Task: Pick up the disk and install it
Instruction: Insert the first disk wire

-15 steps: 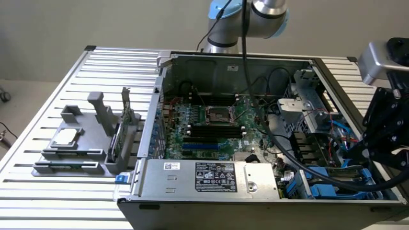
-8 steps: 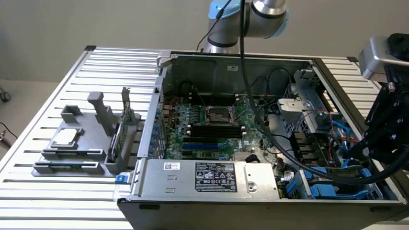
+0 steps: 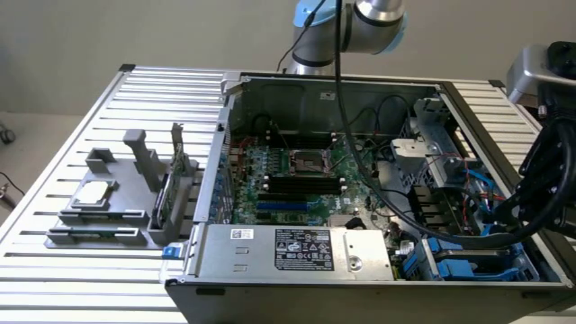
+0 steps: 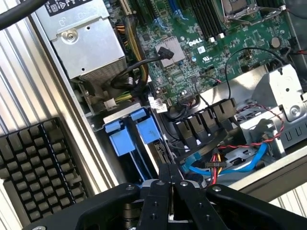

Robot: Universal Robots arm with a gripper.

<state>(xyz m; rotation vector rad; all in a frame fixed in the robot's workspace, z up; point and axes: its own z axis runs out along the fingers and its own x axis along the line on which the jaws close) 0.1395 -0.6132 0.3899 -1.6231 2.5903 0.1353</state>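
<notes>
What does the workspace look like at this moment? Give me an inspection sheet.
Surface: slatted metal table carrying an open computer case.
Job's things: disk with blue rails lies in the bay at the case's front corner, on the exterior view's right.
Clutter: grey fixture holding a processor chip; black keyboard beside the case.
Grippers: gripper shut, close above the bay.
Cables: black bundle hanging over the case; blue cable inside.
Surroundings: plain wall.
</notes>
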